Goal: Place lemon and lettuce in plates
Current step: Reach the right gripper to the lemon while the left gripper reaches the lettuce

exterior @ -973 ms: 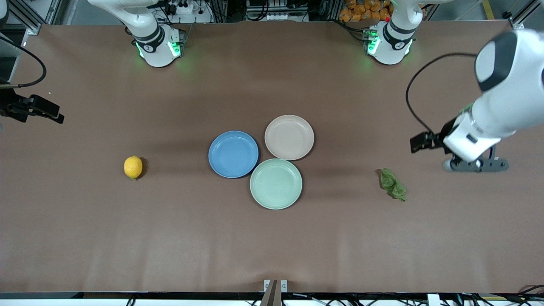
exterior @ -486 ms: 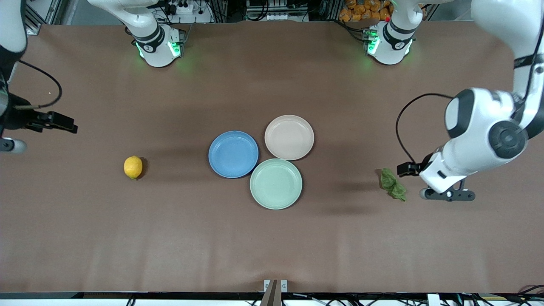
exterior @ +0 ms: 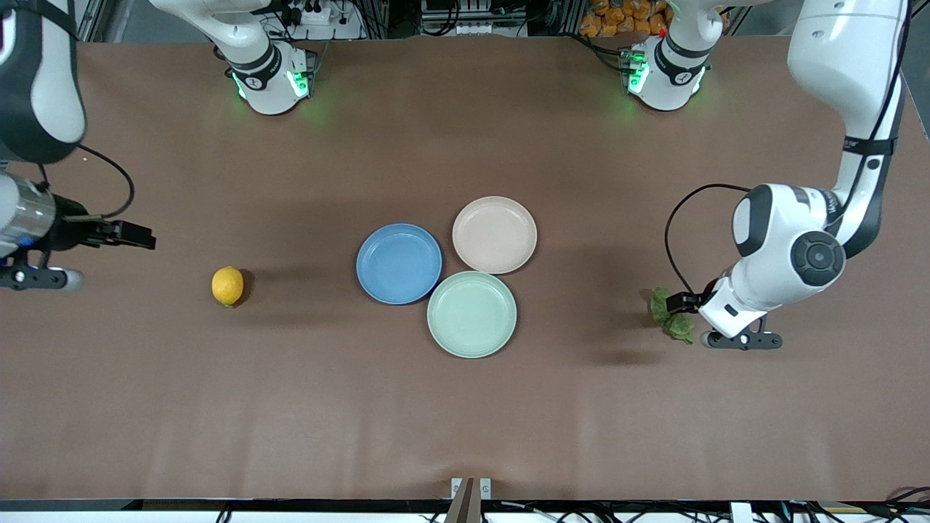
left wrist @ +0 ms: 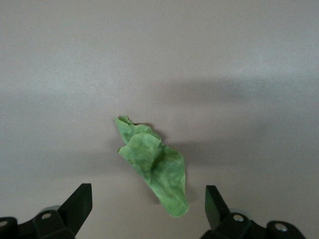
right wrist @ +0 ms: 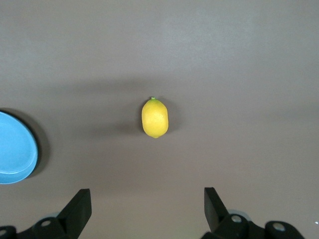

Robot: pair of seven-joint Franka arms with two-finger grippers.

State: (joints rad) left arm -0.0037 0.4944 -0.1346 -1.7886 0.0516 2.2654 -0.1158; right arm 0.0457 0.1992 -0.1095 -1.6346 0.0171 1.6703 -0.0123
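Note:
The lemon (exterior: 227, 285) lies on the table toward the right arm's end, and shows in the right wrist view (right wrist: 155, 118). The lettuce (exterior: 672, 316) lies toward the left arm's end, and shows in the left wrist view (left wrist: 154, 164). The blue plate (exterior: 399, 263) and the beige-pink plate (exterior: 495, 234) sit empty at mid-table. My left gripper (exterior: 741, 339) (left wrist: 148, 194) is open and empty, up in the air just beside the lettuce. My right gripper (exterior: 38, 278) (right wrist: 147, 191) is open and empty, over bare table well short of the lemon.
A pale mint-green plate (exterior: 471, 314) touches the blue and beige-pink plates, nearer to the front camera. The blue plate's rim (right wrist: 15, 154) shows in the right wrist view. The brown table (exterior: 465, 421) is bare around the lemon and the lettuce.
The left gripper has swung in from the table's end to the lettuce's side. The right gripper has come in from its end toward the lemon. Nothing on the table has moved.

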